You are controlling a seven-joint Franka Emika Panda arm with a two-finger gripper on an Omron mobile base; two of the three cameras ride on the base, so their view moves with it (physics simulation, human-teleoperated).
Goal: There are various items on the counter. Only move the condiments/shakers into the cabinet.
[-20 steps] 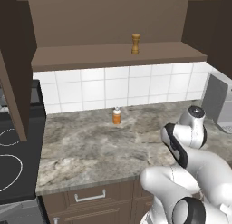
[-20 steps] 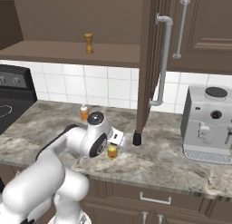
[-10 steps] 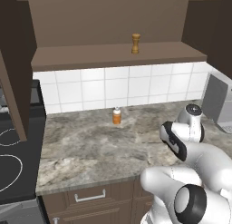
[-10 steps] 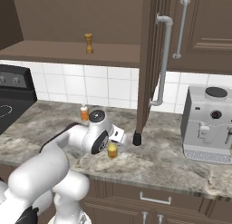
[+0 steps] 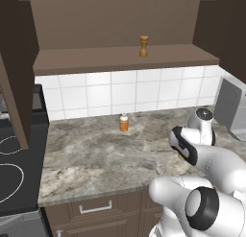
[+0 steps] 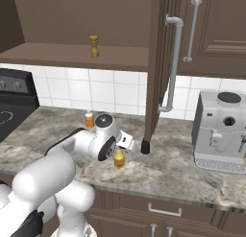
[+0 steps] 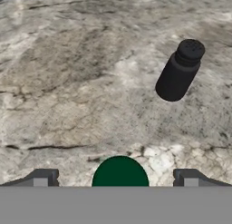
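In the left base view the brown wooden shaker [image 5: 143,45] stands on the cabinet shelf [image 5: 120,58], high above the jaws, and an orange bottle [image 5: 124,123] stands on the tabletop [image 5: 96,154] by the tiled wall. In the right base view the yellow squeeze bottle [image 6: 118,159] stands directly under the gripper [image 6: 126,144], with the black shaker [image 6: 145,146] just beside. In the hand view the jaws stand wide apart and hold nothing, the bottle's dark green cap [image 7: 120,172] lies between the finger tips [image 7: 43,177], and the black shaker is beyond them.

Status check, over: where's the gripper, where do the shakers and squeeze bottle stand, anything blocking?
Gripper open, directly over yellow squeeze bottle's green cap. Brown shaker on cabinet shelf; black shaker on counter. Nothing blocking.
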